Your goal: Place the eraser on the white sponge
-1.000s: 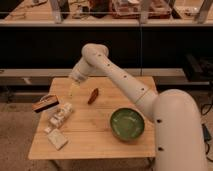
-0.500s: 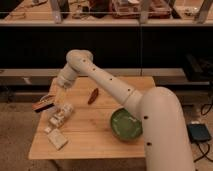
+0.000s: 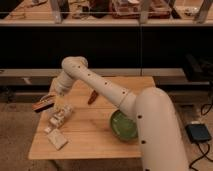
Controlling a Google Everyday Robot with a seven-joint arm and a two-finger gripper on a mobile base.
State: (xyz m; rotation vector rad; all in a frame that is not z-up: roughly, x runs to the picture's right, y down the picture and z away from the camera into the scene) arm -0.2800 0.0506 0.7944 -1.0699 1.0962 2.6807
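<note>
The arm comes in from the bottom right, bends high over the worktop point(image 3: 95, 142), and drops the gripper point(image 3: 61, 101) just above the lumpy packet point(image 3: 60, 116). Honestly can't tell how the jaws stand. The eraser point(image 3: 44, 103) sits left of the packet, half off the edge. The white sponge point(image 3: 57, 139) lies just in front of the packet.

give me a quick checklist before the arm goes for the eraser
1. eraser in view at the table left edge: ok
2. white sponge top bare, front left of table: ok
3. gripper over the eraser: not ok, it hangs just right of it, above the packet
4. eraser lifted: not ok, it lies on the table
5. small cube clear of the white sponge: cannot tell
</note>
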